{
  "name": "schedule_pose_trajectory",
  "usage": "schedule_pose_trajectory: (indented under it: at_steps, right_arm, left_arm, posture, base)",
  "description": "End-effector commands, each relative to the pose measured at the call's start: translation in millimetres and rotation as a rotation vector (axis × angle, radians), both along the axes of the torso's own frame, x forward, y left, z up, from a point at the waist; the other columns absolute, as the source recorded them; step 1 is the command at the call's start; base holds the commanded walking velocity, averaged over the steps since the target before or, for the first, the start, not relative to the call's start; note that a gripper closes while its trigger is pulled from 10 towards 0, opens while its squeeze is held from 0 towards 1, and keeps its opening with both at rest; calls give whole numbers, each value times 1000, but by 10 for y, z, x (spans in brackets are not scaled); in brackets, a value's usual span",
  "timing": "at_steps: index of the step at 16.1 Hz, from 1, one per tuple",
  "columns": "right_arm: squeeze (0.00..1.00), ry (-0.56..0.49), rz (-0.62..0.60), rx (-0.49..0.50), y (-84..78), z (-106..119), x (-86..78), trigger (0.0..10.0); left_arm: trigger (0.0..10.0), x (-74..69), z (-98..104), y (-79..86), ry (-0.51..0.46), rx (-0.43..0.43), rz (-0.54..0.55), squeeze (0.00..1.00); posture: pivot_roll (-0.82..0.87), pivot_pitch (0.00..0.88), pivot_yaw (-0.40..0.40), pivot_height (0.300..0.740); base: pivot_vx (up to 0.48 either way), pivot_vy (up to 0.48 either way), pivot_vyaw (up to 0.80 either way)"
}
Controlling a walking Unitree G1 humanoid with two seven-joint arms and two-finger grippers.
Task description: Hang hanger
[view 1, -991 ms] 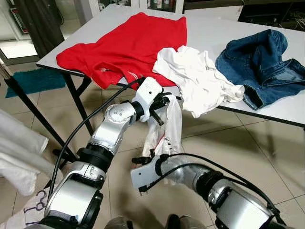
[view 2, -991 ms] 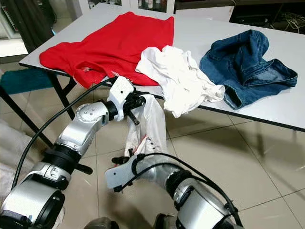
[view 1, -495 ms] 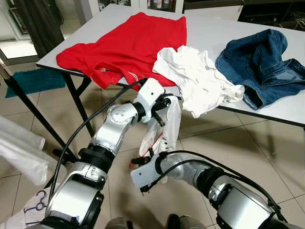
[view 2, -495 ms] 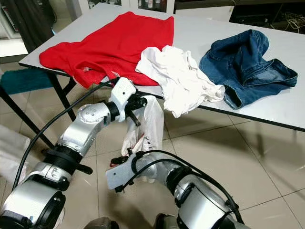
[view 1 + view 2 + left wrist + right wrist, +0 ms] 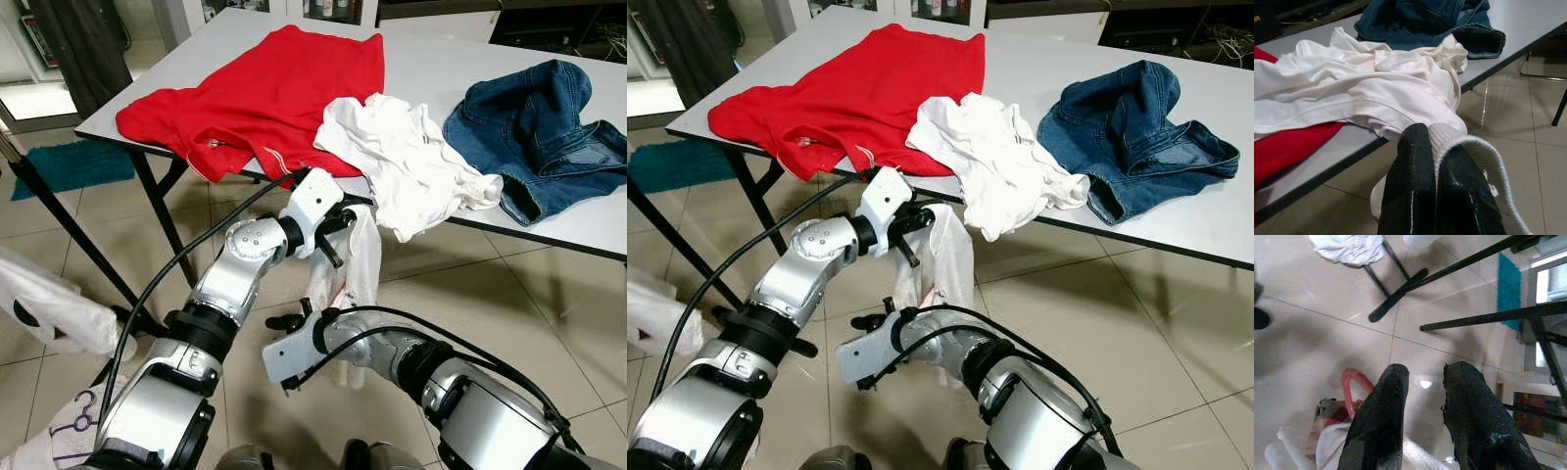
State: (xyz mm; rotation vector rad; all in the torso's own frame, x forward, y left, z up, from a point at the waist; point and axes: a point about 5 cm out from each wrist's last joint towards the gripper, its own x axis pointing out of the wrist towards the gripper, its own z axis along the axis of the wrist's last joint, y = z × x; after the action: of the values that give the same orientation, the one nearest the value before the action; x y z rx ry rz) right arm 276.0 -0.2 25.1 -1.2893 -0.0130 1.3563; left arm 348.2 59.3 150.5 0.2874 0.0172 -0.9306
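Beside the table (image 5: 446, 69), left gripper (image 5: 333, 227) jaws clench white garment (image 5: 361, 259); right gripper (image 5: 1422, 382) jaws parted.

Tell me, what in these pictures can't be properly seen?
- Hanger: a red loop in the right wrist view; the rest is under the white garment.
- Jeans: cut by the picture's right edge.
- Left gripper: pinches the garment's edge.
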Motion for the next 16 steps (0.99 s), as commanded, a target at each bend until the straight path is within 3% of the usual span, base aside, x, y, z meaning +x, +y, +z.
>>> schedule_pose_trajectory:
  at_steps: [1,2,3,8,9,10,11,14,15,16]
  right_arm:
    - [82,5,7,-35,-24,-16,5,10000]
    - [200,8,6,-31,-25,-9,10,10000]
    - [384,7,-5,-6,-13,42,46,10000]
    - [384,79,2,35,-24,179,121,10000]
    - [624,106,3,23,-55,172,122,10000]
    - [784,120,8,13,-71,155,111,10000]
    - [863,136,15,0,-91,122,86,10000]
    - [827,156,31,-13,-77,45,5,10000]
    - [314,154,32,-15,-61,36,-7,10000]
    - [227,145,35,-19,-45,28,-16,10000]
  left_arm:
    - [10000,-8,87,-55,-35,0,-24,0]
    - [10000,-8,87,-57,-36,1,-25,0]
    - [10000,-8,84,-56,-35,3,-26,0]
    - [10000,-12,65,-45,-33,12,-28,0]
    - [10000,-13,67,-49,-34,11,-28,0]
    - [10000,-13,68,-51,-34,11,-29,0]
    - [10000,-12,67,-54,-34,11,-29,0]
    - [10000,-18,69,-62,-36,11,-32,0]
    - [10000,-22,67,-65,-36,12,-34,0]
    - [10000,-30,63,-71,-36,13,-36,0]
  posture:
    - [87,56,12,740]
    - [87,56,12,740]
    - [86,54,13,740]
    - [85,49,14,740]
    - [85,49,14,740]
    - [85,48,14,740]
    - [86,46,13,740]
    - [88,45,13,740]
    - [89,45,13,740]
    - [90,43,13,740]
  base:
    - [0,0,0]
    - [0,0,0]
    - [0,0,0]
    - [0,0,0]
    - [0,0,0]
    - [0,0,0]
    - [0,0,0]
    - [0,0,0]
    - [0,0,0]
    - [0,0,0]
